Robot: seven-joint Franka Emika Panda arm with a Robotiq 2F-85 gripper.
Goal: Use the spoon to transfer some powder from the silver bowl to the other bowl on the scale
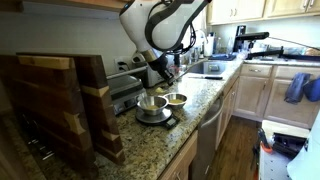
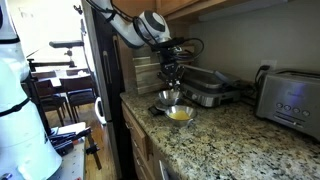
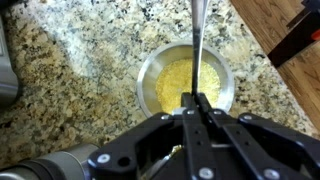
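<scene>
In the wrist view my gripper (image 3: 197, 97) is shut on the thin handle of the spoon (image 3: 198, 45), which runs from between the fingers up past the top edge; its scoop end is out of view. Right under it stands the silver bowl (image 3: 150, 70) with yellowish powder (image 3: 178, 82) across its bottom. In both exterior views the gripper (image 1: 160, 76) (image 2: 171, 72) hangs just above the two bowls. The silver bowl (image 1: 177, 99) (image 2: 180, 114) stands on the granite counter. Touching or nearly touching it, the other bowl (image 1: 151, 104) (image 2: 166, 98), wider and pale inside, sits on the black scale (image 1: 160, 120).
Wooden boards (image 1: 60, 100) stand on the counter close to the scale. A silver-grey grill appliance (image 2: 210, 90) and a toaster (image 2: 290, 95) stand along the wall. A sink (image 1: 205, 68) lies further along the counter. The counter edge (image 2: 140, 125) runs close to the bowls.
</scene>
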